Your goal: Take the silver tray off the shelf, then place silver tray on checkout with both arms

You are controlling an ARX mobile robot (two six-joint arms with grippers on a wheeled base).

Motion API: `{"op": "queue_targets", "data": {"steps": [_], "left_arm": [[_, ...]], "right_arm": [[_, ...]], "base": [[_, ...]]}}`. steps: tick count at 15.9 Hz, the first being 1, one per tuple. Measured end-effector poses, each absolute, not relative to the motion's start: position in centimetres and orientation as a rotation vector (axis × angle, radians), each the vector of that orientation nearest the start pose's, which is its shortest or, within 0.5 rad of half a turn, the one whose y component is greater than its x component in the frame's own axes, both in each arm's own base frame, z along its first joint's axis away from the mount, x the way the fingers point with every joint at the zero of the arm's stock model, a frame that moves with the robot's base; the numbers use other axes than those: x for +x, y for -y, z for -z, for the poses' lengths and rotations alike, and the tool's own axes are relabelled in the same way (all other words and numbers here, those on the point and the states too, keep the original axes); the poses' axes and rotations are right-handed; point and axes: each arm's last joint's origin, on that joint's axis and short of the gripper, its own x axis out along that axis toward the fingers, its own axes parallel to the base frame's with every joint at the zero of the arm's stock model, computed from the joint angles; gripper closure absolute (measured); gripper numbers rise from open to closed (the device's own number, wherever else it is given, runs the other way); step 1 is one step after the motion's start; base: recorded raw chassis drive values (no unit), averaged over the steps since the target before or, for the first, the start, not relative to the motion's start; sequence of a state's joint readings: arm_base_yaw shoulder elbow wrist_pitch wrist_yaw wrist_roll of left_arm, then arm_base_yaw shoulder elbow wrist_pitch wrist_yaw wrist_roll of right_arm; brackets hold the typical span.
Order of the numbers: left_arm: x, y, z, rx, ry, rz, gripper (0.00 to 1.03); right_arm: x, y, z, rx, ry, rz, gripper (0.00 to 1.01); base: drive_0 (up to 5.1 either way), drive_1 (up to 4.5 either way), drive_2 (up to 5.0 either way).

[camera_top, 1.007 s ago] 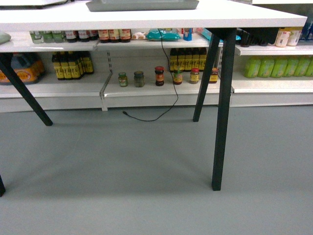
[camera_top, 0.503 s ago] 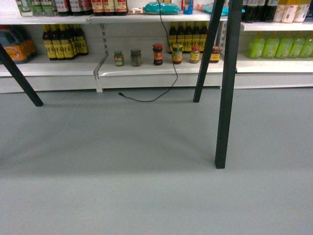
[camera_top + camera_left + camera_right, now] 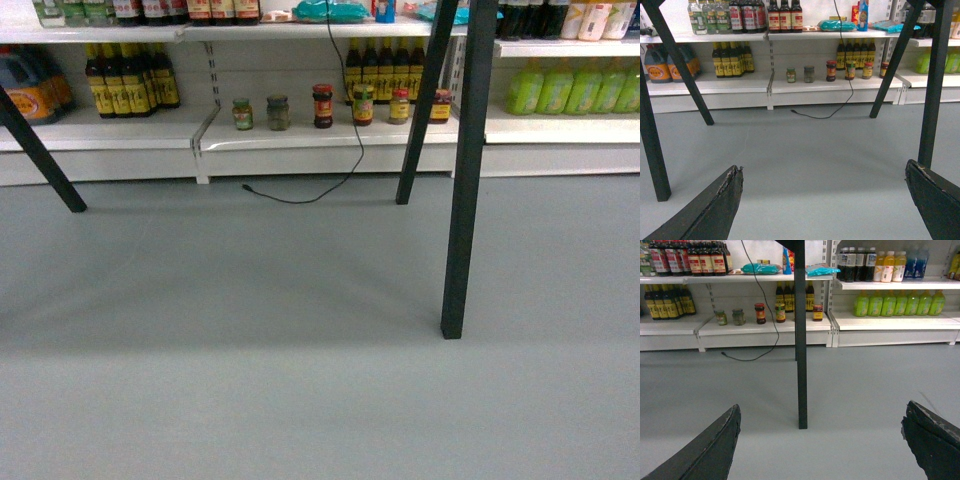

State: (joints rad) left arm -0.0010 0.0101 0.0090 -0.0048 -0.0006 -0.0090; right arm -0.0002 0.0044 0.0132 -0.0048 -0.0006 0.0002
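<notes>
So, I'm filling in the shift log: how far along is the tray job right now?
Done: this cannot be confirmed. The silver tray and the checkout top are out of every view, and only the checkout legs show.
In hand: nothing. The left end effector and right end effector are open and empty, low over the grey floor.
Left: unclear until the tabletop is back in view.

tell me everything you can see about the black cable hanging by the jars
The black cable is thin and dark. It drops from above the frame, past the upper shelf and in front of the jars, then curves left across the grey floor. Its small plug end lies loose on the floor, connected to nothing visible.
</notes>
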Motion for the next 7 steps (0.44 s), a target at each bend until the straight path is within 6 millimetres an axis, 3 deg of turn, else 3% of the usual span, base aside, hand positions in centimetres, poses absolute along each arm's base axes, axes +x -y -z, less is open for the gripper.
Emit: {"op": "queue_targets", "data": {"steps": [7], "left_arm": [[9.78, 0.01, -16.53, -0.009, -0.006, 0.001, 0.05]], "right_arm": [[9.72, 0.0, -16.72, 0.0, 0.004, 0.0, 0.03]], "base": [[0.0, 0.0, 0.0]]}}
